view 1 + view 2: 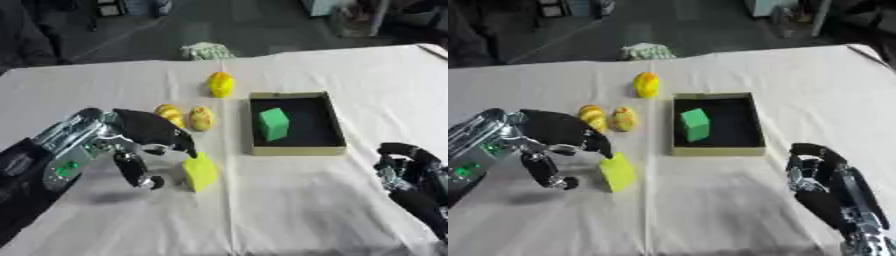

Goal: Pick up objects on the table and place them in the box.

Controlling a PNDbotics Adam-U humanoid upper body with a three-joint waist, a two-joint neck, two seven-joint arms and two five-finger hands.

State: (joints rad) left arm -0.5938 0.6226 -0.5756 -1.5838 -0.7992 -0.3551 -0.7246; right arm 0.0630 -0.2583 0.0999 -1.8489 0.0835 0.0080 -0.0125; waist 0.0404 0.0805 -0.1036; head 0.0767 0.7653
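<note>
Lying on a white cloth-covered table (105,220), a soft-looking yellow-green block (199,172) with flat faces and squared corners sits near the middle, tilted slightly on the cloth. The robot's left hand (140,137), black with silver metal at the wrist, reaches in from the left; its fingers (179,140) arch down to the block's upper corner while the thumb (133,170) hangs just beside its left face, with a gap showing there. The hand is not gripping the block.

Beyond the block rest two small rounded yellow objects, one (169,115) striped with a darker tone and one (201,118) blotched with orange, side by side and just apart. A third rounded yellow object (220,84) lies farther back, well apart from them.

To the right stands a shallow rectangular box (296,150) with tan cardboard-like walls and a matte black floor. A bright green block (273,124) with crisp edges stands inside, toward the box's left wall.

The right hand (829,187) hovers at the lower right, fingers gently curved and upward, holding nothing.

The cloth is smooth, with a faint crease running down its middle. At the table's far edge lies a crumpled pale green thing (206,50). Behind it is a dark grey floor with blurred furniture.
</note>
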